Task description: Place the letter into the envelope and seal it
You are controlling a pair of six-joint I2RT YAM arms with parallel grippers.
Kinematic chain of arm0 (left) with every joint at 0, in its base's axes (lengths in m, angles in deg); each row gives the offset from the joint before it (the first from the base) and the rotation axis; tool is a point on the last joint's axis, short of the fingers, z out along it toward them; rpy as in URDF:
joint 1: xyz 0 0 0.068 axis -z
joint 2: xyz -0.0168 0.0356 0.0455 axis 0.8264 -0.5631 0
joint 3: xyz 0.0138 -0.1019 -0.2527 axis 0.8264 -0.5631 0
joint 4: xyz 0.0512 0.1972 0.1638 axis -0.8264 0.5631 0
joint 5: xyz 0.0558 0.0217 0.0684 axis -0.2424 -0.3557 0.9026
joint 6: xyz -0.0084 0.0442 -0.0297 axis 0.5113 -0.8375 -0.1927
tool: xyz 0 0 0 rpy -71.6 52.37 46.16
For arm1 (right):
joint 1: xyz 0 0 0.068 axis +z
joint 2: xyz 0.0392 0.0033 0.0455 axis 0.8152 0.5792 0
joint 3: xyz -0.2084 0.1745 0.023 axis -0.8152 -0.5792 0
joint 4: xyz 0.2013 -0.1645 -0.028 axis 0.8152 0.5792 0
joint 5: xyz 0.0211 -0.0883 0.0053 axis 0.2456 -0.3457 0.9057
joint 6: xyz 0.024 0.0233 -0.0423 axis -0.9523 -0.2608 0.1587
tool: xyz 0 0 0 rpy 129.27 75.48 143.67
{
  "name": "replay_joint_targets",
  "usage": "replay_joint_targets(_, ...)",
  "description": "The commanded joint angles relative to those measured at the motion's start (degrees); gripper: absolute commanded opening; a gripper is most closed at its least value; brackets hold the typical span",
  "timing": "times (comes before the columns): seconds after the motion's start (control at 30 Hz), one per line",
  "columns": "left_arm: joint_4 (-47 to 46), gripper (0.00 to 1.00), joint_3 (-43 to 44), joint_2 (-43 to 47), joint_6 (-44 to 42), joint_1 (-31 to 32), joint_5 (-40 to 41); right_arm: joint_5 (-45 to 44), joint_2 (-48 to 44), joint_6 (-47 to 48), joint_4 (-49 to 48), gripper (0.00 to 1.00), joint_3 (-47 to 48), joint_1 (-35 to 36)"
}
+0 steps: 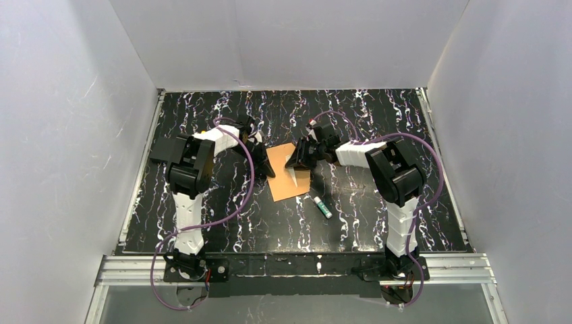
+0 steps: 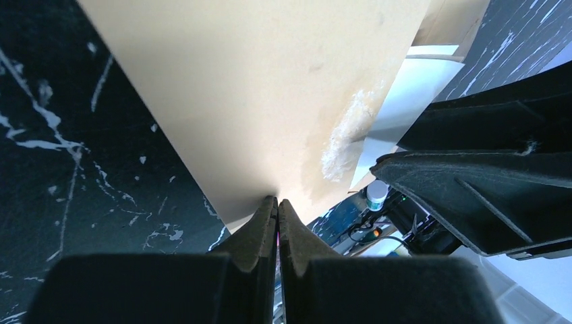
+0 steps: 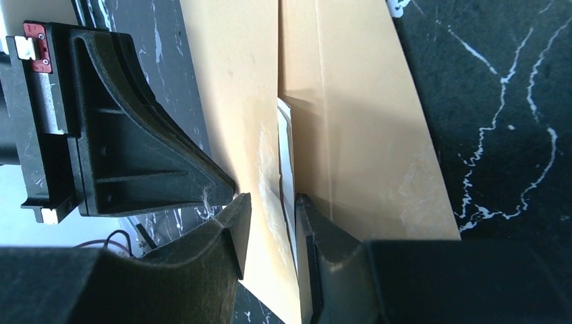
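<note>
Envelope [image 1: 289, 174] lies mid table [image 1: 378, 115] with the letter [image 3: 286, 145] peeking out white, left gripper [image 2: 278, 202] sits shut at its edge, right gripper [image 3: 271, 202] stands half open at its open end, so tuck the letter fully in before folding

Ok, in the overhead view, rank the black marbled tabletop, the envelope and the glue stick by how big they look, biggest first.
1. black marbled tabletop
2. envelope
3. glue stick
No ties. The envelope and glue stick are both down at tabletop level, so nearness to the camera hardly skews this.
</note>
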Motion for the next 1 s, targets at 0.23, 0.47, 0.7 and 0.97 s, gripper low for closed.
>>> replay_joint_targets(0.23,7.3,0.01,-0.1,-3.6,-4.2,0.3,7.0,-1.1,-1.8,3.4,-1.1,0.27,1.8,-0.7)
replay_joint_targets(0.47,8.0,0.17,3.3,-2.5,-5.3,0.2,5.2,1.0,-0.1,2.1,-3.2,0.14,1.7,-0.7)
replay_joint_targets(0.7,9.3,0.56,7.2,3.5,-3.3,0.1,5.7,-0.3,1.1,3.2,-0.9,0.09,1.5,-0.7)
replay_joint_targets(0.97,9.9,0.67,3.8,9.4,-1.2,-0.2,10.3,-0.6,1.2,3.8,-1.0,0.29,1.3,-0.7)
